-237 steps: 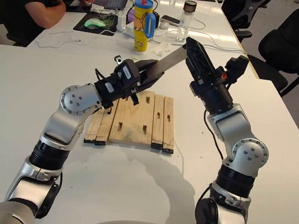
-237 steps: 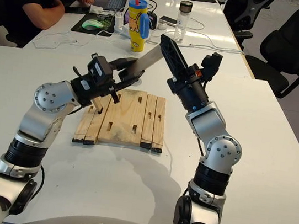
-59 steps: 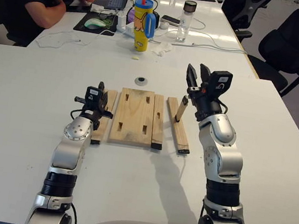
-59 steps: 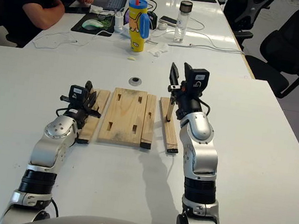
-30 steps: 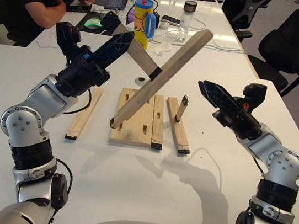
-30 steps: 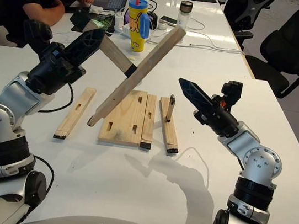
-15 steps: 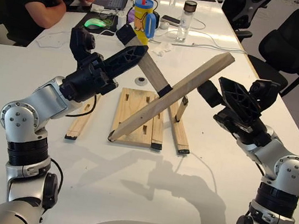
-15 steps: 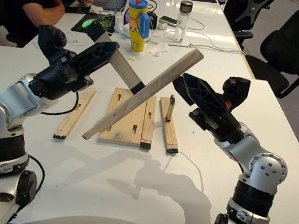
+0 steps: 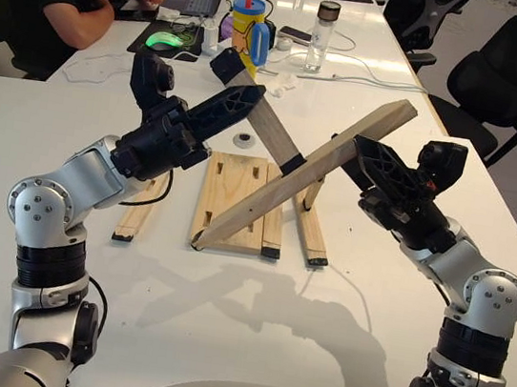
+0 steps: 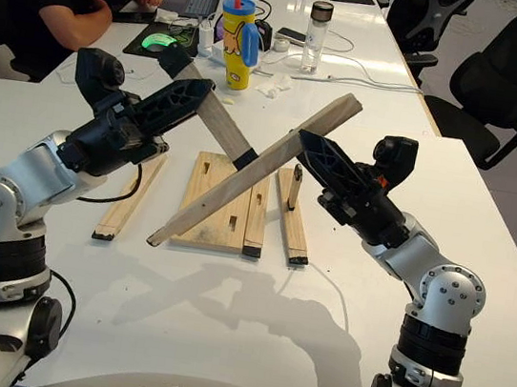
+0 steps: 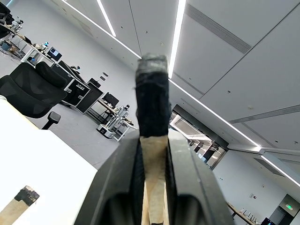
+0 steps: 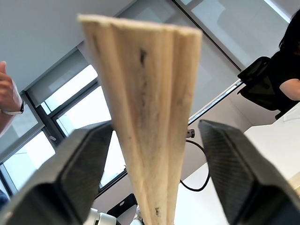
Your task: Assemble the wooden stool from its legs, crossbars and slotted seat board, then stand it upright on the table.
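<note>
You have two crossed pale wooden sticks, three flat ones, one short peg, one slotted wooden board.

Seat board partly hidden behind tilted leg; upright piece top hidden.

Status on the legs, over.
Left gripper shut on dark-tipped leg. Right gripper open, straddling long leg. Legs crossed above seat board. Short upright piece close behind.
</note>
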You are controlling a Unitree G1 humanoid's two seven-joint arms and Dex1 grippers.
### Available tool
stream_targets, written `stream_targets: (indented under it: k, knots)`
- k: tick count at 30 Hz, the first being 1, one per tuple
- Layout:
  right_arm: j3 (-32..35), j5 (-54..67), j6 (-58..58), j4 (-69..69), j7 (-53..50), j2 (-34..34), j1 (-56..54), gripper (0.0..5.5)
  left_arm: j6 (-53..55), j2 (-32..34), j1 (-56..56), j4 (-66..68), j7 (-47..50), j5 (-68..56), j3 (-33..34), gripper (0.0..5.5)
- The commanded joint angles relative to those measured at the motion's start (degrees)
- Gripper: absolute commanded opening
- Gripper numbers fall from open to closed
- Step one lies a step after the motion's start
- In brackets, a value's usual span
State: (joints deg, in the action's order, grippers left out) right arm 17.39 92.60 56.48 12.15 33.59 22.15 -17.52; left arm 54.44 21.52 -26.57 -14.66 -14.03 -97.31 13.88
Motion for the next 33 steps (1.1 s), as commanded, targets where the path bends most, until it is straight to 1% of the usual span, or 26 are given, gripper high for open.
stream_targets:
  k: [1,4,7,9,10,15,18,20,23,25,27,28,29,31,33]
  knots:
    - [-0.50,-0.98,-0.81,0.52,-0.01,0.84,-0.05,2.51,-0.26,1.19,0.10,-0.76,-0.34,-0.33,-0.83,0.41]
    - [-0.87,-1.25,-1.23,0.78,0.07,0.51,0.04,2.04,0.47,1.92,0.08,-0.92,-1.22,-0.29,-1.64,0.41]
    - [-1.24,-1.98,-1.60,0.91,0.67,0.30,0.47,2.04,0.00,2.96,0.04,-2.32,-3.38,4.12,-2.95,0.41]
    - [-1.48,-2.75,-1.74,0.85,1.18,0.40,0.70,2.04,-0.49,2.98,0.15,-2.60,-3.70,4.94,-3.43,0.41]
    - [-1.49,-2.96,-1.91,0.63,1.47,0.34,0.69,2.04,-0.63,2.83,0.26,-2.32,-3.61,4.67,-3.50,0.78]
    - [-1.19,-3.89,-2.32,-0.42,3.14,0.90,0.82,2.04,-3.25,1.19,-0.30,1.02,-0.64,-0.37,-0.97,1.50]
    - [-1.14,-6.41,-2.71,-0.22,5.44,1.78,1.36,2.04,-4.54,1.91,-0.68,3.19,1.05,-4.29,1.57,1.92]
    - [-1.16,-8.46,-2.90,0.68,7.74,2.87,2.54,2.04,-3.53,4.66,0.55,4.12,-0.13,-3.74,2.97,2.20]
    - [-0.99,-12.08,-3.70,1.19,12.11,4.94,4.39,2.04,-1.03,9.92,3.90,6.44,-4.54,0.13,5.09,2.69]
    - [0.04,-13.22,-4.85,0.68,14.17,5.33,4.85,2.04,-1.08,12.51,5.64,10.23,-7.81,2.99,7.32,2.71]
    - [-0.39,-15.61,-5.45,-0.66,16.80,6.37,4.73,2.04,-1.84,14.61,7.23,13.09,-10.95,8.05,8.00,2.71]
    - [0.00,-16.64,-6.55,-2.04,17.49,6.38,3.70,2.04,-2.69,15.95,8.55,13.14,-12.80,12.99,6.55,2.71]
    - [0.21,-17.69,-7.24,-3.57,17.74,6.61,2.32,2.04,-4.29,17.81,10.45,12.04,-15.26,19.98,2.96,2.71]
    - [-1.42,-22.88,-10.47,-4.97,19.89,7.36,-0.54,2.04,-8.47,20.96,14.32,8.80,-19.78,34.03,-6.25,2.71]
    - [-3.96,-28.74,-14.45,-6.09,22.04,7.58,-4.00,2.04,-12.54,22.09,16.97,6.28,-23.15,44.07,-13.98,2.71]
